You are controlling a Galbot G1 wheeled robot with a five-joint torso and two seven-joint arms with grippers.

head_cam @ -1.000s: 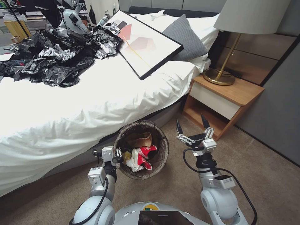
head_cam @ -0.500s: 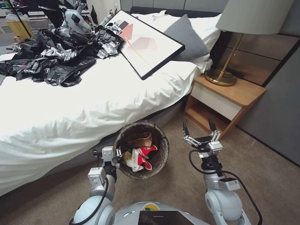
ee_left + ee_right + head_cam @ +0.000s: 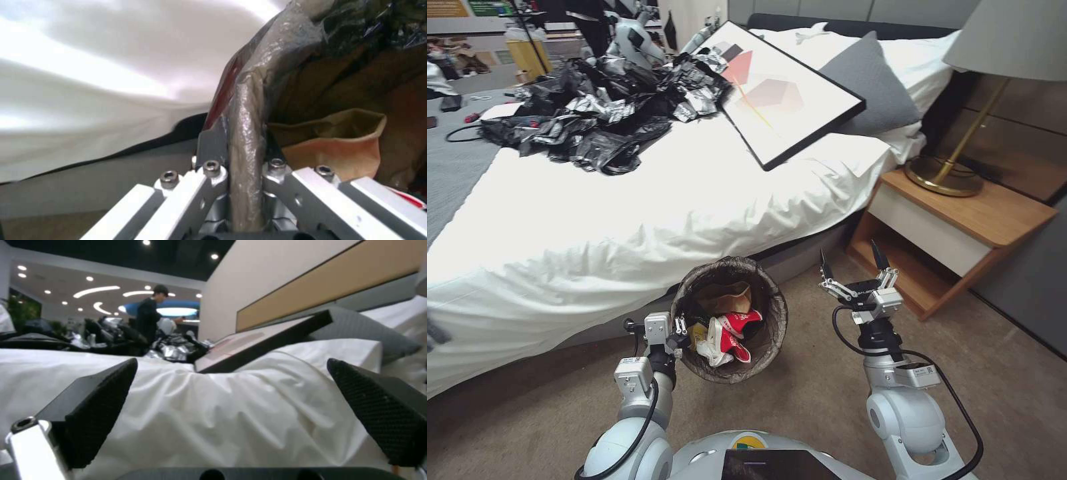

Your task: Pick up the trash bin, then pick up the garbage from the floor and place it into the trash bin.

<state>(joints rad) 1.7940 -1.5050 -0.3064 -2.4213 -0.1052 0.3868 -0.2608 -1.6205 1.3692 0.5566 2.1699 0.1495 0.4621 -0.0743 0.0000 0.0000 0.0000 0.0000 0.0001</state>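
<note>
Currently held: trash bin (image 3: pixel 730 320) beside the bed (image 3: pixel 627 220), rim pinched through liner bag (image 3: pixel 245 110) by left gripper (image 3: pixel 679 331). Judged light, thin-walled; liner slippery, grip on rim sound. Crushed cups (image 3: pixel 727 337) inside. Right gripper (image 3: pixel 854 263) beside bin, spread wide, empty.

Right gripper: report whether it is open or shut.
Open. The right gripper has its black fingertips spread wide apart, holding nothing, raised beside the round dark-lined trash bin.

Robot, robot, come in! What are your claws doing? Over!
Left claw shut on bin rim. Right claw open, empty, beside bin. Garbage inside bin. Bed close ahead.
</note>
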